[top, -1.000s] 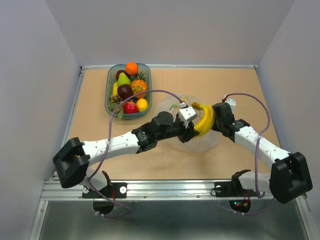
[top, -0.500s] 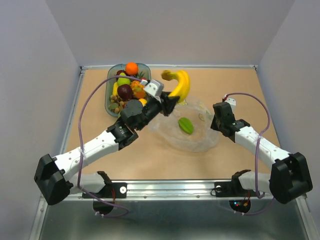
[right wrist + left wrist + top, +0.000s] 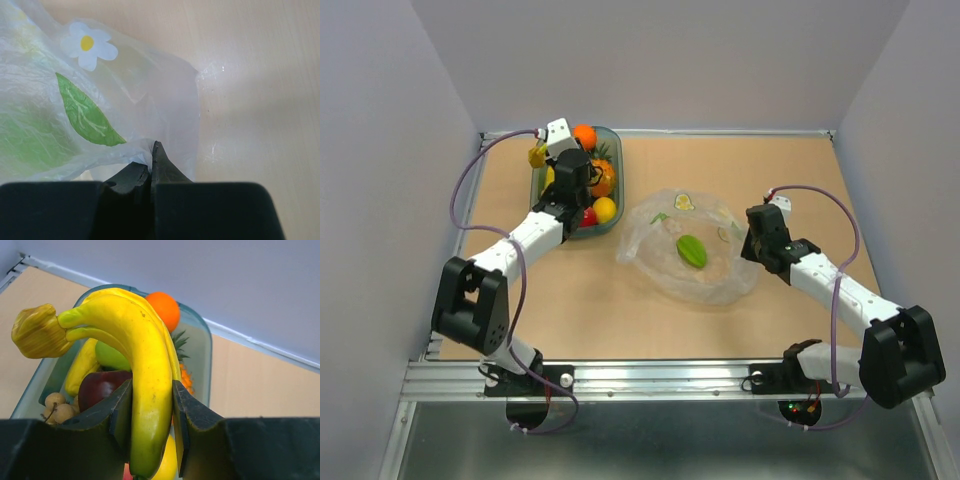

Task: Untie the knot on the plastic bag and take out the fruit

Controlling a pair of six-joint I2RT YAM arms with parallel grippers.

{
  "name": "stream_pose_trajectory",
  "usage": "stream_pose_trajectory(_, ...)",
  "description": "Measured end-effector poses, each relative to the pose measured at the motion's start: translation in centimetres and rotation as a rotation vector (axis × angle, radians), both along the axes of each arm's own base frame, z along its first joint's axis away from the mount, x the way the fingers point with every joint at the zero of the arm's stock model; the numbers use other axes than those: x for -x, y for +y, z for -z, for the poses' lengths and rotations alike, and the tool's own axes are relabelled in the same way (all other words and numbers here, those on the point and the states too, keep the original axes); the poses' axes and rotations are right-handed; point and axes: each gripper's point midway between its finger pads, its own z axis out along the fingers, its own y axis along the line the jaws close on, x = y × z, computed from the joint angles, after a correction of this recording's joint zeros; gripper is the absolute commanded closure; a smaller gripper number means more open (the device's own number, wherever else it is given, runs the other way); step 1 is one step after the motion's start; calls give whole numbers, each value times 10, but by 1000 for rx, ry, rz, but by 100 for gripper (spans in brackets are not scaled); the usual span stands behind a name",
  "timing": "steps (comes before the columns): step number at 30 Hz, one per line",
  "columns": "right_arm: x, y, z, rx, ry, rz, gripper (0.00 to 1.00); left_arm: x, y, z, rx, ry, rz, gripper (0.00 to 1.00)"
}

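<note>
Banana (image 3: 145, 370): looking like light, rigid moulded plastic, glossy and curved, so probably slipping under side load. A grip mid-body across the narrow width is making sense. Left gripper (image 3: 151, 427) is sitting partly open, both fingers pressing the banana's flanks and holding it stem-up over the green tray (image 3: 206, 355), upper left of the top view. The tray is carrying other fruit, incl. an orange (image 3: 163, 309).

Plastic bag (image 3: 705, 275) is lying flattened at centre-right of the top view. I'm not seeing the knot in any view, and the mouth is looking open. It's thin crinkly film, near weightless, so it's likely dragging along with anything pulled from it and tearing if yanked. Best hold is a pinch on a bunched edge.

Right gripper (image 3: 151, 162) is doing exactly that: fully closed, nipping a fold at the bag's right-hand edge, just above the table.

One green fruit (image 3: 691, 250) is lying inside the bag, small and flattish. I'd be reaching it through the mouth with the film anchored.
</note>
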Motion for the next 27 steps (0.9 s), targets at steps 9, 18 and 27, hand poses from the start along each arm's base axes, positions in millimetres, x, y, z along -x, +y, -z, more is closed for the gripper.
stream_pose_trajectory(9, 0, 0, -1, 0, -1, -3, 99, -37, 2, 56, -66, 84, -46, 75)
stream_pose_trajectory(18, 0, 0, -1, -1, -4, -3, 99, -48, -6, 53, -81, 63, -11, 17)
stream_pose_trajectory(27, 0, 0, -4, -3, -13, -6, 99, -22, -30, 8, -44, 9, 94, 15)
